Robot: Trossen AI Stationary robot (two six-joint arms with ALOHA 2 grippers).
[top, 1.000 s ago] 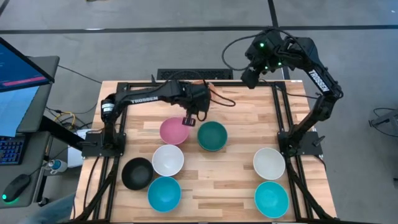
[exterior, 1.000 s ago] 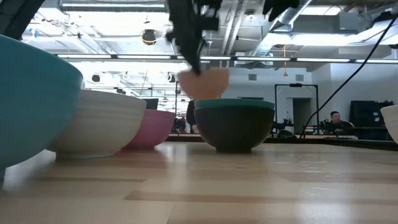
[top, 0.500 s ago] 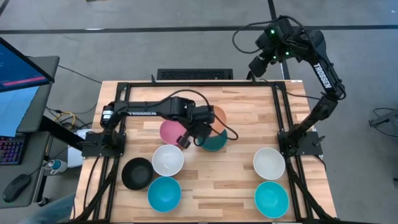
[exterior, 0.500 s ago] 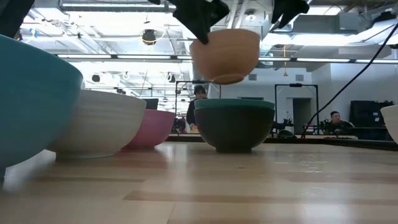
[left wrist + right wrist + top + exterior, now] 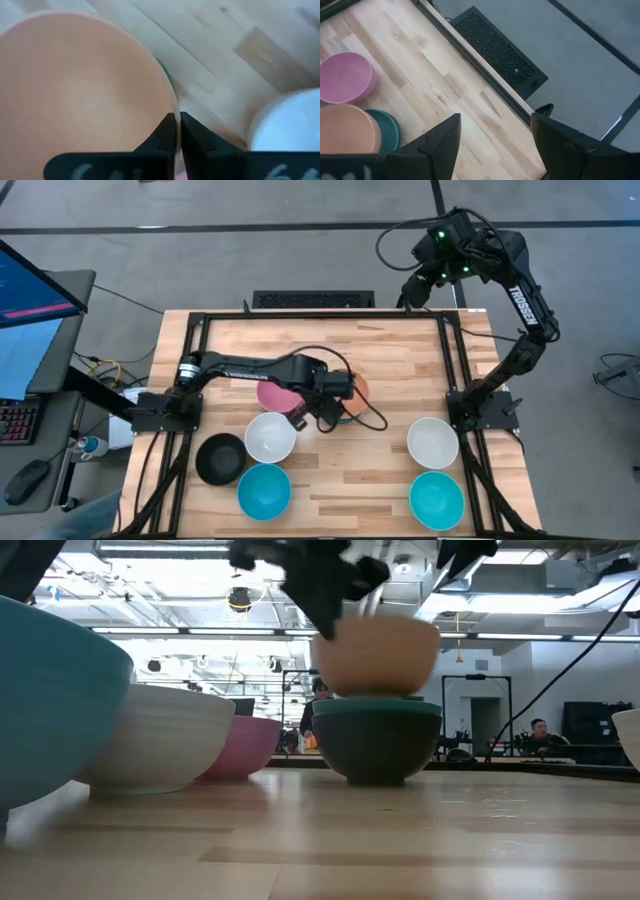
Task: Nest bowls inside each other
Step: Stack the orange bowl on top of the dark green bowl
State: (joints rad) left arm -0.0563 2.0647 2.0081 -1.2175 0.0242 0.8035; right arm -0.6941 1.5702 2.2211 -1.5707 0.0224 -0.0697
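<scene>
Two fingers of the left gripper (image 5: 177, 131) are pinched on the rim of the orange bowl (image 5: 378, 652), one inside the wall, one outside. Orange bowl sits right over the dark green bowl (image 5: 377, 743), bottom at or just inside its rim in the low view; can't tell if it's seated.

Handling, my read: thin stiff plastic, light, smooth. Rim pinch is the only sensible hold, but the bowl can pivot in it, so keep it level. Equal sizes mean a snug nest; off-centre and it'll catch on the green rim and shove that bowl across the table (image 5: 390, 350).

Clearance: pink bowl (image 5: 272, 393) just beside the gripper, white bowl (image 5: 270, 437) near. Black bowl (image 5: 220, 459) and turquoise bowl (image 5: 264, 491) sit further toward the table's near edge. Second white bowl (image 5: 433, 442) and second turquoise bowl (image 5: 437, 500) well apart on the right. Straight up is the free exit.

Right gripper (image 5: 495, 137) is parked high past the far table edge, fingers spread, empty.
</scene>
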